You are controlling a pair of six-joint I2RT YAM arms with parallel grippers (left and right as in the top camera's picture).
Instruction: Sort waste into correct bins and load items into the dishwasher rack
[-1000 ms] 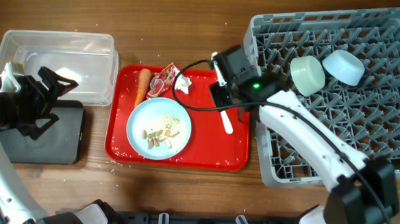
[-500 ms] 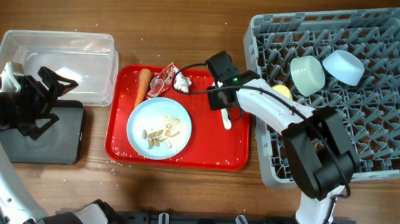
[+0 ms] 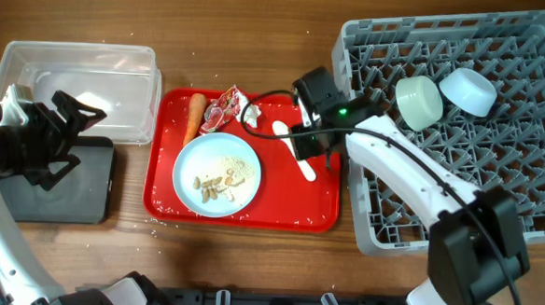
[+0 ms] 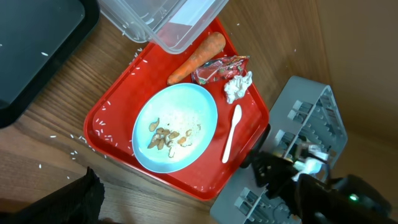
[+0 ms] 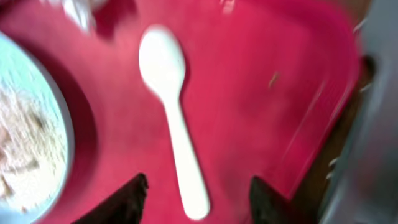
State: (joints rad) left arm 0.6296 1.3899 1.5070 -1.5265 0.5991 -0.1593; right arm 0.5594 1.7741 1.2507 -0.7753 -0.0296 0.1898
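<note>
On the red tray (image 3: 321, 211) lie an orange carrot (image 3: 194, 117), a red-and-white wrapper (image 3: 220, 110), a white tissue wad (image 3: 252, 112), a pale blue plate (image 3: 218, 150) with beige scraps (image 3: 217, 182), and a white spoon (image 3: 294, 146). My right gripper (image 3: 308, 147) hovers open over the spoon's handle. In the right wrist view its fingers (image 5: 199, 205) straddle the handle end of the spoon (image 5: 171, 112). Two pale bowls (image 3: 418, 101) (image 3: 468, 91) sit in the grey rack (image 3: 495, 183). The yellow cup is hidden. My left gripper (image 3: 68, 134) is open and empty over the black tray (image 3: 55, 192).
The clear tub (image 3: 80, 82) stands at the back left, touching the black tray's far side. The left wrist view shows the carrot (image 4: 198, 57), wrapper (image 4: 219, 68), tissue (image 4: 237, 87), plate (image 4: 180, 112), spoon (image 4: 231, 132) and rack corner (image 4: 298, 118). The rack's left wall adjoins the red tray.
My right gripper came down a little over the red tray and now sits over the spoon's handle. Its arm now covers the yellow cup. The left arm has not moved.
</note>
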